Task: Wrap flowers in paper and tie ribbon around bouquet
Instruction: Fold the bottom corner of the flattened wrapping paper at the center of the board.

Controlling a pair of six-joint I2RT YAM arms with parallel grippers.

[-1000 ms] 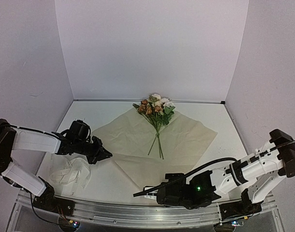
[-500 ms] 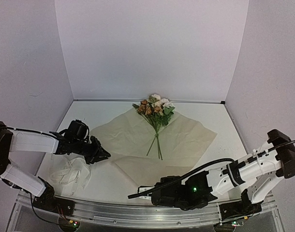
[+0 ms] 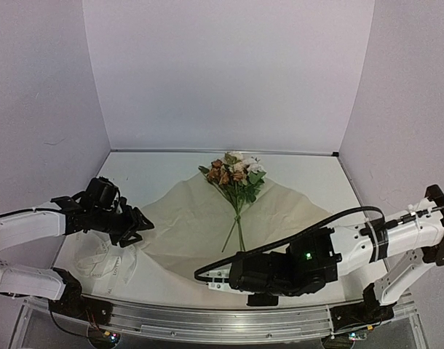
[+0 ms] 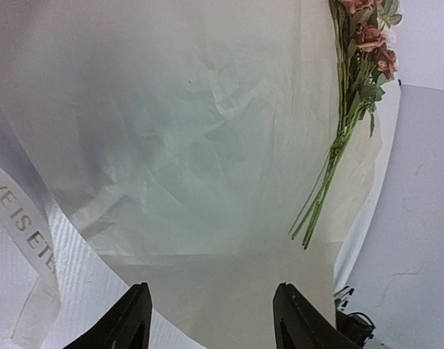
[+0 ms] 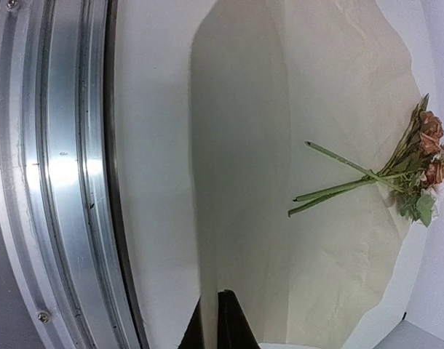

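The ribbon (image 3: pixel 105 263) lies heaped on the bench (image 3: pixel 331 171) at the near left, untouched. Just beyond it, the left claw (image 3: pixel 137 225) has opened, its jaws apart and empty, and has drawn back from the left corner of the paper (image 3: pixel 185 214). The flowers (image 3: pixel 236 174) lie on the sheet, heads at the far side. The right claw (image 3: pixel 213 279) has pinched shut on the near corner and raised it, so the first fold looks begun.

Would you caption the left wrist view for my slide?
Open left gripper hovering over kraft paper; flowers right, ribbon left.
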